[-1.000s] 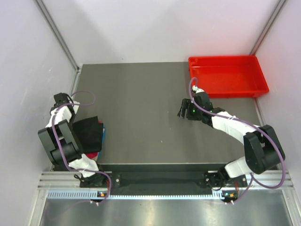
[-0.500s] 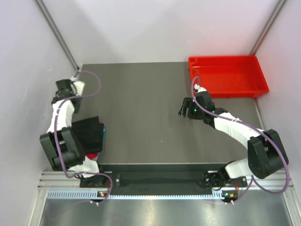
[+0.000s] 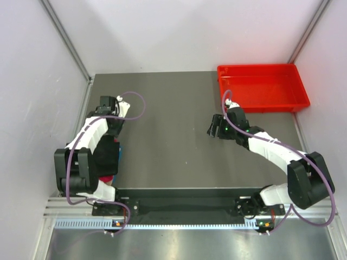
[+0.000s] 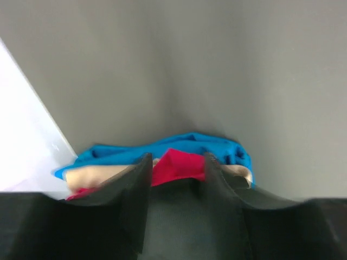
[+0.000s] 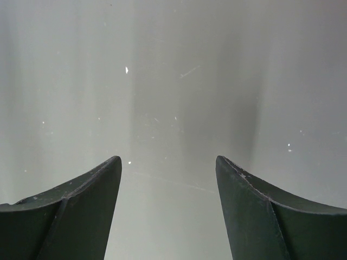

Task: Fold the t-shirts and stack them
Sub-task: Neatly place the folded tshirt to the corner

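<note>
While my left jaws (image 4: 174, 162) stand part-spread with nothing pinched between them, I'm looking straight at the stack of t-shirts (image 3: 104, 156): blue one (image 4: 162, 146) at the bottom, a pale layer (image 4: 97, 174) above it, crimson one (image 4: 179, 167) peeking through the gap, and from overhead a black one (image 3: 103, 151) on top. My left jaws sit right at the stack's far edge, over the cloth. My right jaws (image 5: 168, 160) hang wide apart over bare surface (image 3: 162, 141), well away to the stack's right. By my reading this is the stacking step wrapping up. The red tray (image 3: 263, 86), far across from the stack, shows no cloth I can make out. Next call: close my left jaws on the top shirt's far edge and pull it straight.
</note>
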Controlling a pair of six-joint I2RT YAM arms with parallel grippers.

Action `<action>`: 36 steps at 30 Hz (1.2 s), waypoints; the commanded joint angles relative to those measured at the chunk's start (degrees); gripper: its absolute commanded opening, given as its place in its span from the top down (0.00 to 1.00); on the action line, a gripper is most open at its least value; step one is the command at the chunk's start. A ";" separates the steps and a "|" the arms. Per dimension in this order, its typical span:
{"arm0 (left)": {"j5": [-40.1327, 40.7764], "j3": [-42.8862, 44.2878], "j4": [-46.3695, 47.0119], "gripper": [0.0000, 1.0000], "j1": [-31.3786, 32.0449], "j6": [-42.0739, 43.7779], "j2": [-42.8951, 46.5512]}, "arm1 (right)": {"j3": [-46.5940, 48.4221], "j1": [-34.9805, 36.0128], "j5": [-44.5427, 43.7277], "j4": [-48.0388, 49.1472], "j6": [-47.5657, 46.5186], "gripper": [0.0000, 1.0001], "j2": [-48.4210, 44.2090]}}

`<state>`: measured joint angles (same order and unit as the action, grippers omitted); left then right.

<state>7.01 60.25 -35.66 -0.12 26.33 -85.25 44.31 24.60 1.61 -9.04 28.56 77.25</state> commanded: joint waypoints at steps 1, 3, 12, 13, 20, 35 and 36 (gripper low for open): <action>0.74 1.10 -3.18 0.65 -0.06 -2.51 -0.88 | -0.19 -0.26 -0.55 1.22 0.01 0.29 -1.84; -0.84 0.92 -3.97 0.77 -0.06 -2.86 0.08 | 0.07 -0.34 -0.46 1.21 0.01 0.29 -1.76; -6.38 -0.22 -6.62 1.00 2.14 -3.39 5.00 | 0.86 -0.43 -0.38 1.04 -0.08 0.29 -1.14; -6.74 -0.13 -6.53 1.00 2.49 -3.56 5.27 | 0.95 -0.43 -0.11 1.04 0.01 0.29 -0.97; -9.47 -1.10 -6.61 1.00 3.37 -4.00 3.87 | 0.25 -0.34 -0.20 0.86 0.36 0.29 -1.84; -11.93 -0.13 -3.46 0.84 3.46 -4.18 0.18 | 0.51 -0.43 -0.11 0.78 0.36 0.29 -1.32; -11.32 -0.04 -2.93 0.80 3.46 -4.18 0.09 | 0.60 -0.43 -0.11 0.78 0.36 0.29 -1.32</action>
<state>-2.55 58.04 -41.08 3.07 22.96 -85.03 44.23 24.58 1.61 -9.43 28.69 77.08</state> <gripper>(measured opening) 0.181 0.709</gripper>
